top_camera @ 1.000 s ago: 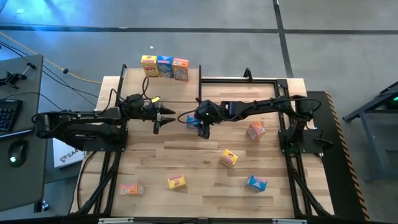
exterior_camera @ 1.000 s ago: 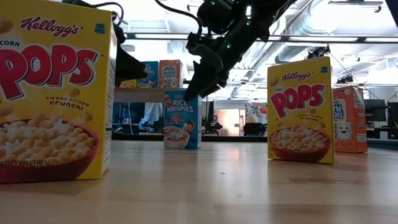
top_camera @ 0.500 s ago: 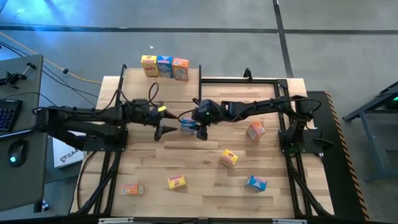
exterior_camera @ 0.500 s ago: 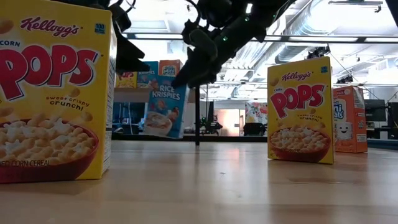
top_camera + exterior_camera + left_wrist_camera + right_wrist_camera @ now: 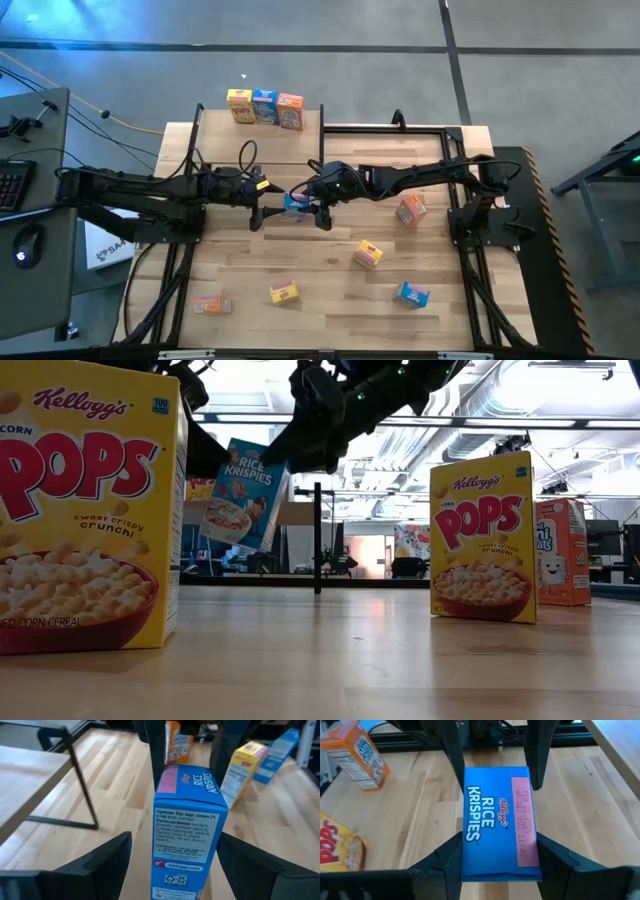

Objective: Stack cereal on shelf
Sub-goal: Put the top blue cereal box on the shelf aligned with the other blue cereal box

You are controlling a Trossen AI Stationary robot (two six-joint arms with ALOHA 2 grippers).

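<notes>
We see a blue Rice Krispies box (image 5: 295, 204) held off the bench (image 5: 330, 290) between both arms.
Our right gripper (image 5: 492, 852) is clamped on its sides; our left gripper (image 5: 172, 862) stands spread around its other end, fingers apart from the cardboard.

Light is even and bright over the wooden tabletop (image 5: 300, 250), with only soft shadows. In the low view the ceiling lamps (image 5: 560, 422) glare white — the near yellow box (image 5: 85, 510) looks slightly soft, and the room behind is hazy.
</notes>
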